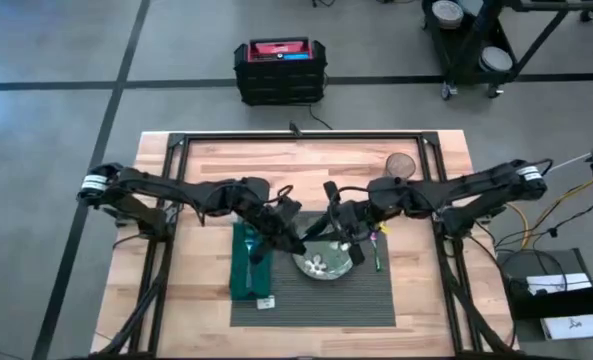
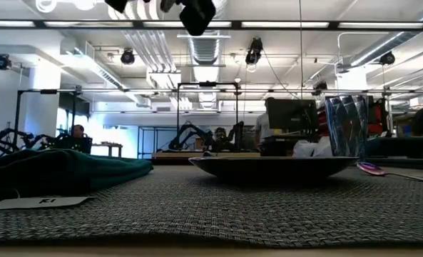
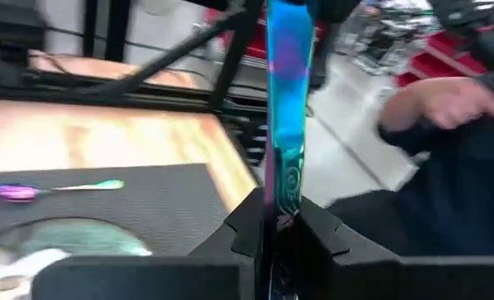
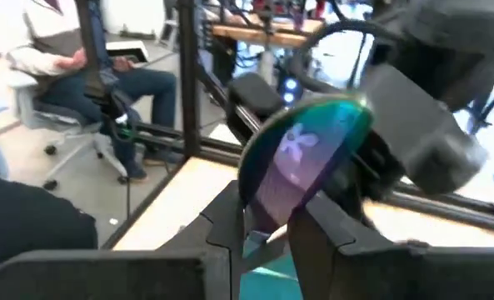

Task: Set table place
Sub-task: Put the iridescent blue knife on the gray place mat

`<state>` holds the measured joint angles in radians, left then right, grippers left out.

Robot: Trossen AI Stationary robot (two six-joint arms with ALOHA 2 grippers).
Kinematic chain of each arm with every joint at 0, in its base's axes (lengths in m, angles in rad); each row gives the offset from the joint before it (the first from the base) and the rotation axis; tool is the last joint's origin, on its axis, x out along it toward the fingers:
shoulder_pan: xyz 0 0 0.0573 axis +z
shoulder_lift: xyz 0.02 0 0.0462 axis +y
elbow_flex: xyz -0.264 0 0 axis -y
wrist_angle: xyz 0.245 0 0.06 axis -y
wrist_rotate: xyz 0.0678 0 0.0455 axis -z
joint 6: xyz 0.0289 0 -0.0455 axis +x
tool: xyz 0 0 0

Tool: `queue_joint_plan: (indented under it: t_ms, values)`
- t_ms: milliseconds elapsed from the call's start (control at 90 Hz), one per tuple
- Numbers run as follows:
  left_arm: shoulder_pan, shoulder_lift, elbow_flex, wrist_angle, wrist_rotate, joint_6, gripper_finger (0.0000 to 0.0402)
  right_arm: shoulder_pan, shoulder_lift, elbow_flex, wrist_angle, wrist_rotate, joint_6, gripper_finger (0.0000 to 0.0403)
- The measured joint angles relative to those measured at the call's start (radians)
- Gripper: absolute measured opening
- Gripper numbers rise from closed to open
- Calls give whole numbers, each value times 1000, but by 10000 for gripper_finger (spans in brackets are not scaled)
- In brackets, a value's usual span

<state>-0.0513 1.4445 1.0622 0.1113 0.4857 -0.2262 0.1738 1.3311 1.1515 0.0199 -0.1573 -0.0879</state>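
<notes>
The left end effector (image 3: 271, 229) is clamped on the handle of an iridescent blue-violet utensil (image 3: 286, 92), which stands upright between its fingers. The right end effector (image 4: 267, 218) grips what looks like the broad blade of an iridescent knife (image 4: 301, 162) with a flower mirrored in it. In the high view the two end effectors meet above the middle of the mat, left (image 1: 288, 232) and right (image 1: 338, 228), so this may be one piece passing from arm to arm; I cannot tell. Holding it raised probably keeps it off the dishes until it can be laid down.

Below them a dark plate (image 1: 326, 260) sits at the centre of the placemat (image 1: 371, 298), a dark grey, ribbed, woven-looking rectangle at the front middle of the light-wood worktop (image 1: 206, 160). A dark green napkin (image 1: 248, 265) lies on the mat's left part, another iridescent utensil (image 1: 377, 252) right of the plate, and a glass (image 2: 347, 125) behind it.
</notes>
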Motion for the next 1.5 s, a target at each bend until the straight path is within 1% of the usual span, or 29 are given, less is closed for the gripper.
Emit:
queue_joint_plan:
  t_ms: [111,433,633,744,800,867,989,1111,1189,1378,1500]
  values:
    - [1,-16,0,-2,-18,4,23,0,-10,0,-14,26,1,58]
    - [1,-12,0,-7,-20,9,23,1,-11,0,-21,27,-28,53]
    - [1,1,0,13,-16,16,12,1,-8,0,-16,23,-41,52]
    - [0,1,0,16,-23,27,11,-2,-8,0,-16,21,-43,53]
    - [0,1,1,16,-11,30,11,-2,-8,0,-15,20,-43,56]
    - [1,1,1,22,24,28,10,-1,-7,0,-12,22,-44,63]
    - [2,1,2,24,41,24,10,-1,-7,0,-12,19,-55,83]
    - [0,0,2,40,128,16,10,-1,-7,0,-27,19,-98,109]
    - [-1,0,2,54,159,7,10,-2,-7,0,-40,24,-123,127]
    - [1,0,2,60,188,-12,10,-1,-5,0,-19,24,-201,167]
    - [2,2,3,61,190,-18,10,-1,8,0,46,-25,-253,176]
